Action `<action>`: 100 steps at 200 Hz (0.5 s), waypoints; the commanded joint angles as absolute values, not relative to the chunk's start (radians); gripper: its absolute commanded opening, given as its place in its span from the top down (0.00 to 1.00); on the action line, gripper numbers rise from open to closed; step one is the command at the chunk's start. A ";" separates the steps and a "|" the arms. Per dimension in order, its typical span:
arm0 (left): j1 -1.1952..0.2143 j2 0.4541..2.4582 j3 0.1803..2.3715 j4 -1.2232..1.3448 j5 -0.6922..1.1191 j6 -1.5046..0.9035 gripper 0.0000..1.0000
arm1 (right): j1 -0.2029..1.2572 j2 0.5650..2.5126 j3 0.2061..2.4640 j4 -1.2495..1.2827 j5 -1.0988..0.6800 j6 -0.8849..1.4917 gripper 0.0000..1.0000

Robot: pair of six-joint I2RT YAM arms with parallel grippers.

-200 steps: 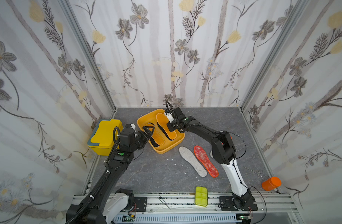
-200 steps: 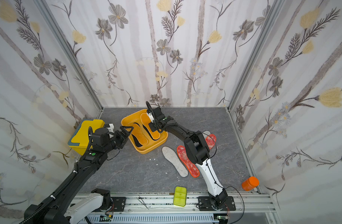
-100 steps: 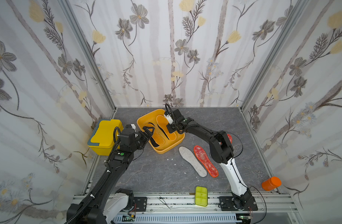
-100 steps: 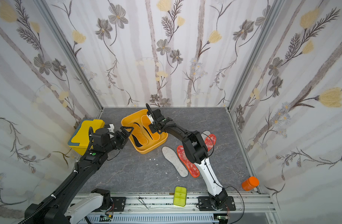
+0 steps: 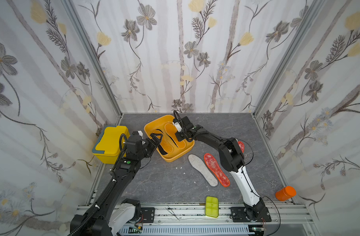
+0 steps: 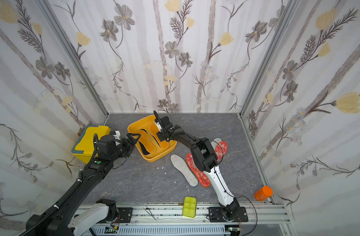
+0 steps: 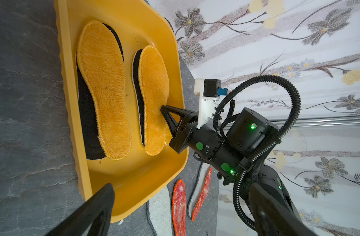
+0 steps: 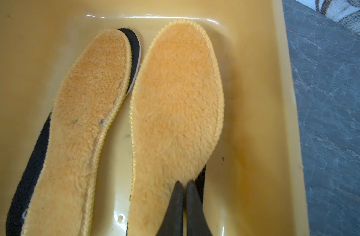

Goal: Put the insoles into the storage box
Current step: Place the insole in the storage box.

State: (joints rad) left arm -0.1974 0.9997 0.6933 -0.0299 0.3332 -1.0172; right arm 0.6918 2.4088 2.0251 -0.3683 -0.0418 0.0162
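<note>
Your right end effector (image 8: 183, 185) is narrowed right down, jaws pressed together. Its tips touch one orange-yellow insole (image 8: 175, 98) inside the storage box (image 5: 171, 159), which sits just left of centre in both top views. The second orange-yellow insole (image 8: 87, 126) lies beside it, and each rests on a black insole (image 8: 30, 169). Your left end effector (image 5: 157, 138) stands wide open at the box's left rim; you cannot tell whether it touches the rim. On the counter (image 5: 154, 183), lower right of the box, a grey-white felt insole (image 5: 202, 170) and a red-orange insole (image 5: 216, 170) lie side by side. Another red-orange insole (image 5: 241, 146) shows behind the right arm.
</note>
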 commanded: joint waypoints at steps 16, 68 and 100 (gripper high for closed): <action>-0.195 0.999 0.692 -0.008 0.331 -1.012 0.00 | 0.691 2.427 2.034 -0.342 -0.033 0.021 1.00; -0.196 1.000 0.698 -0.011 0.330 -1.009 0.00 | 0.690 2.447 2.033 -0.339 -0.029 0.039 0.90; -0.196 1.006 0.700 -0.011 0.331 -1.008 0.00 | 0.689 2.435 2.034 -0.333 -0.040 0.052 0.79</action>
State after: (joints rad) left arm -0.1974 1.0016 0.6933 -0.0299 0.3332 -1.0172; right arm 0.6918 2.4435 2.0251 -0.3565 -0.0349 0.0376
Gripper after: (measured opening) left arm 0.998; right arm 0.177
